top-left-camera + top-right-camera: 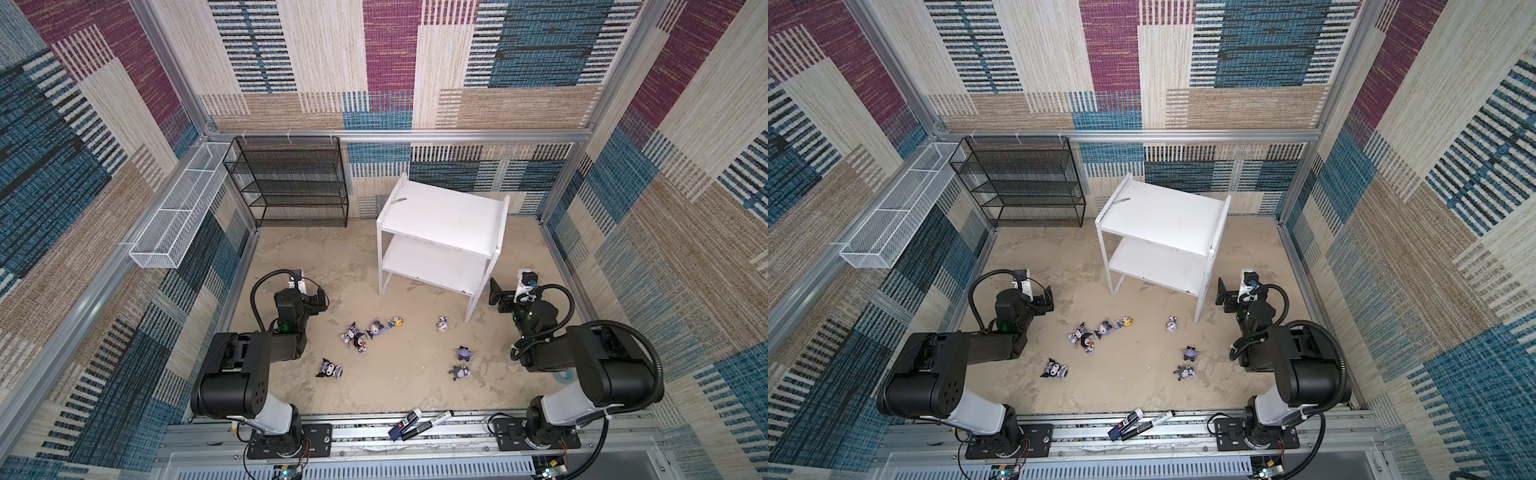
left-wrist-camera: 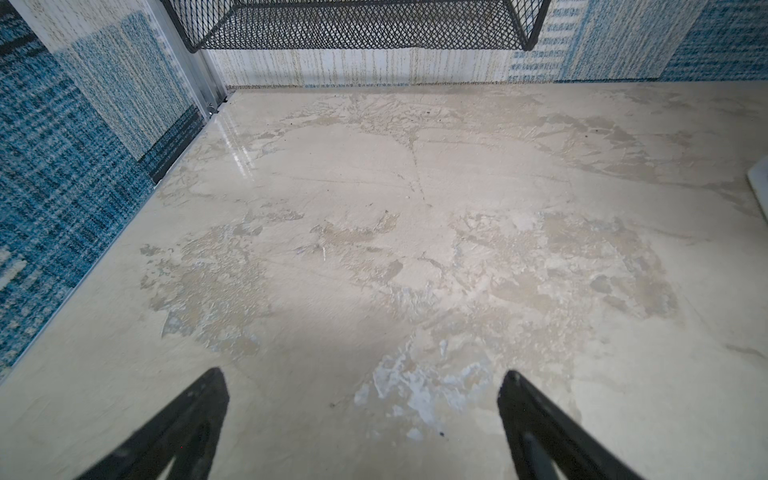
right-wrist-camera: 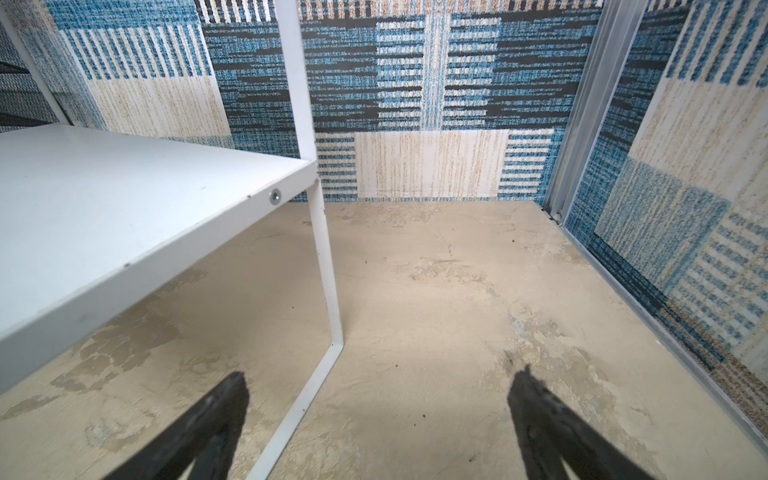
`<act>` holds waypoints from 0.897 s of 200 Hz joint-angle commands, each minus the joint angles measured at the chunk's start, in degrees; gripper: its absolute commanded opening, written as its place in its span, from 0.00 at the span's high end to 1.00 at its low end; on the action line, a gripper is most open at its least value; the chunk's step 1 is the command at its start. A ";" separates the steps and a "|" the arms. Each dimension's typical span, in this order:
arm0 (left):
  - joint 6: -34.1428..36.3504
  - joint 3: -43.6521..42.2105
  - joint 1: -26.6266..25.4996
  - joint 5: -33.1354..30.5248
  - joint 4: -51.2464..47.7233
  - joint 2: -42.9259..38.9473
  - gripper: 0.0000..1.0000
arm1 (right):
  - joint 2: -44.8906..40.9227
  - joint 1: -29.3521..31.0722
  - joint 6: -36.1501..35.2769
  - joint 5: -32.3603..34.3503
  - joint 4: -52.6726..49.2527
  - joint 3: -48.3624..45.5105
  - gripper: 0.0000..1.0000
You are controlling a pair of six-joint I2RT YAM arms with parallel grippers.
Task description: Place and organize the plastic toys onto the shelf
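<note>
Marker pens [image 1: 417, 424] lie on the front rail [image 1: 361, 434] at 6 o'clock. White two-tier shelf [image 1: 446, 216] stands at 1 o'clock of the floor's [image 1: 407, 386] middle, its near leg just left of the right gripper [image 1: 496, 296]; black wire-mesh rack [image 1: 291, 183] at 11. Both it and the left gripper [image 1: 319, 300] gape fully, holding nothing. Plastic toys [image 1: 365, 332] lie scattered on the floor between them, well apart from the fingers: five at the left gripper's 4 to 6 o'clock, three at the right's 7 to 8.

The left gripper [image 2: 365, 372], black fingers [image 2: 178, 424] spread wide in the foreground, hangs over mottled beige floor [image 2: 374, 208]; black wire-mesh rack [image 2: 357, 25] in the background.
</note>
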 commanded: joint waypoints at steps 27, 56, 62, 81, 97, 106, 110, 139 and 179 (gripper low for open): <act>0.63 0.38 0.00 0.20 1.36 0.10 0.00 | -0.03 0.03 -0.52 -0.29 2.06 0.00 0.00; -0.06 1.50 1.63 3.93 -0.63 0.35 0.00 | -0.03 0.03 -0.52 -0.33 2.06 -0.04 0.00; -0.14 1.40 1.83 4.40 -0.41 0.21 0.00 | -0.03 0.02 -0.50 -0.34 2.06 -0.02 0.00; -0.03 1.17 1.90 4.45 -0.14 0.05 0.00 | -0.03 -0.02 -0.52 -0.29 2.06 -0.01 0.00; -0.05 1.72 1.85 4.38 -1.35 -0.34 0.00 | -0.03 0.02 -0.47 -0.32 2.01 -0.03 0.00; -0.06 1.93 1.77 3.72 -1.75 -0.66 0.00 | -0.03 0.03 -0.48 -0.32 2.06 -0.02 0.00; -0.20 1.94 1.61 3.21 -2.13 -0.94 0.00 | -0.03 0.03 -0.52 -0.30 2.06 0.00 0.00; -0.89 6.37 1.16 -0.14 -12.41 -3.77 0.00 | -0.03 0.01 -0.47 -0.36 2.06 -0.03 0.00; -2.57 10.27 -1.84 -9.45 -24.38 -8.38 0.00 | -0.03 0.03 -0.47 -0.34 2.06 0.06 0.00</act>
